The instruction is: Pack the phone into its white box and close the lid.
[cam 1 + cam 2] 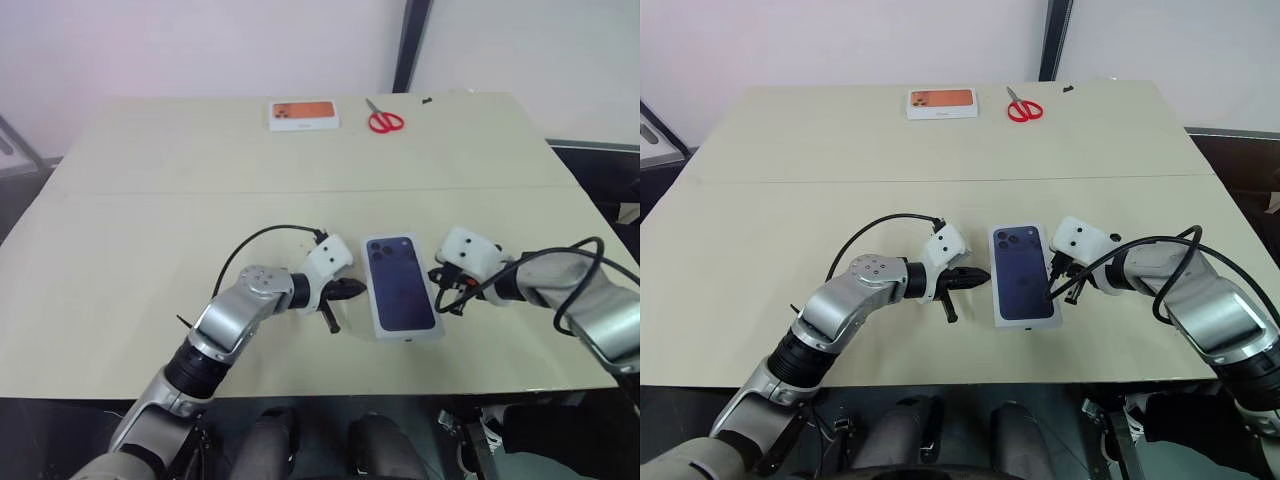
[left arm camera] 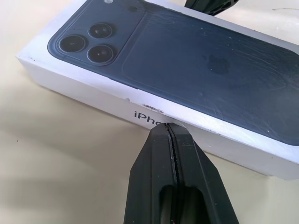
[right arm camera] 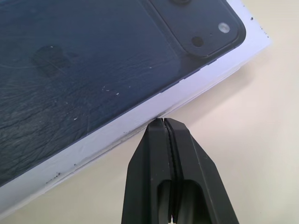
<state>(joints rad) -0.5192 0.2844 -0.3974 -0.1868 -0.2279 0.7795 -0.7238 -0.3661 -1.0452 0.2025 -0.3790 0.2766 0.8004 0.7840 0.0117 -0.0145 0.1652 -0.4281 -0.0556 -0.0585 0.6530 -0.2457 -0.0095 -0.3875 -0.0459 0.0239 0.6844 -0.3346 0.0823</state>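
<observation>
Beige table (image 1: 150, 250); lid (image 1: 402, 285), dark blue phone picture up, edges white.

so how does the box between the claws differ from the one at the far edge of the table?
The near box carries a dark blue phone picture on its lid; the far box carries an orange one. The near box lies lengthwise away from the robot, the far box crosswise. The near box sits between the left claw and right claw, both shut; the far box lies alone near red scissors. Both are white, closed and flat on the table.

Silver arms, white wrists, black cables
</observation>
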